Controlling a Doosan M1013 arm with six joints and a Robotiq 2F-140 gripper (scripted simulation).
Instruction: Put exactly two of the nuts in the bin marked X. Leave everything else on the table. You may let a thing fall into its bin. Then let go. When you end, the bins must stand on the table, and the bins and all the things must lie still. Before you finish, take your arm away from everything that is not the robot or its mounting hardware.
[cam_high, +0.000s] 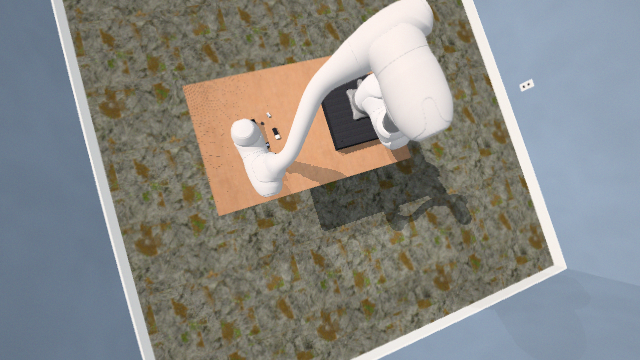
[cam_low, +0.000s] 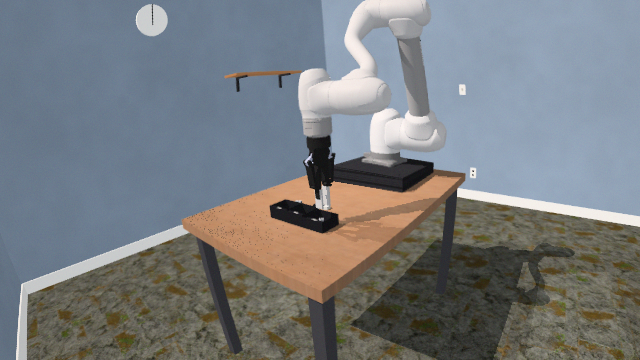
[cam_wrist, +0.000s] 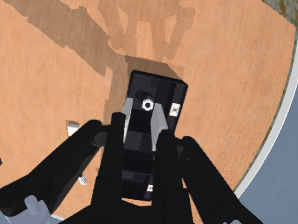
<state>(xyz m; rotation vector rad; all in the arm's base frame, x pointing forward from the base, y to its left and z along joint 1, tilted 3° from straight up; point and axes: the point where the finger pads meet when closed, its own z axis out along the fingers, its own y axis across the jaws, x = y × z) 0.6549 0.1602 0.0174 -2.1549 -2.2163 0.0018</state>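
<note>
Gripper (cam_low: 322, 204) (cam_wrist: 142, 110) is a bit open, holding nothing, above a white nut (cam_wrist: 143, 107) in the black bin (cam_low: 300, 219) (cam_wrist: 160, 78), nearer the table's (cam_high: 212, 165) (cam_low: 250, 245) (cam_wrist: 45, 80) bare short edge.

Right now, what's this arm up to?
The robot arm has its gripper pointed down over a black divided bin on the table. Its fingers stand a little apart with nothing gripped. A nut shows in the end compartment. I can't read which bin is X or confirm the count of two. The arm isn't clear of the bin area.
</note>
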